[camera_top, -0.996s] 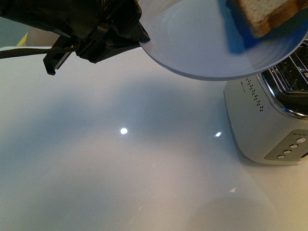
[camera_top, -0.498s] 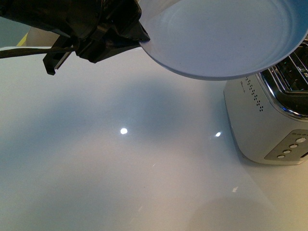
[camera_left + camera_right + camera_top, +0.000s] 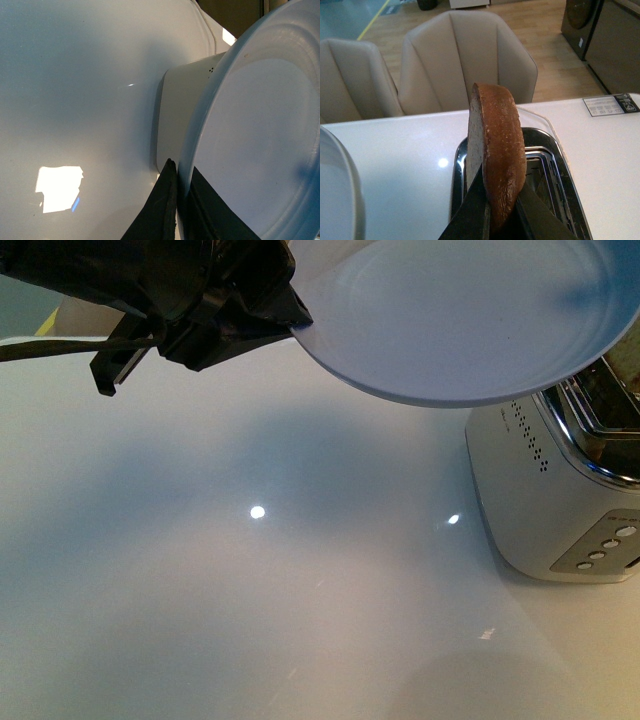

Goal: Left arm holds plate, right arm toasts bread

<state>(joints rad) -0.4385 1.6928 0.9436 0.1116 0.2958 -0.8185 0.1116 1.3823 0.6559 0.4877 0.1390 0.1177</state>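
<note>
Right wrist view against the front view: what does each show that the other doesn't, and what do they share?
Only the right wrist view clearly shows the bread, held upright in the right gripper over the slots of the toaster, with chairs beyond the table. Only the front view shows the left gripper clamped on the rim of the plate, and the toaster's buttons. Both show the plate, toaster and white table.

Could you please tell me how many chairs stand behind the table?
2. One chair stands behind the table, straight beyond the upright bread; a second chair stands beside it, cropped by the frame. Others may be out of view.
</note>
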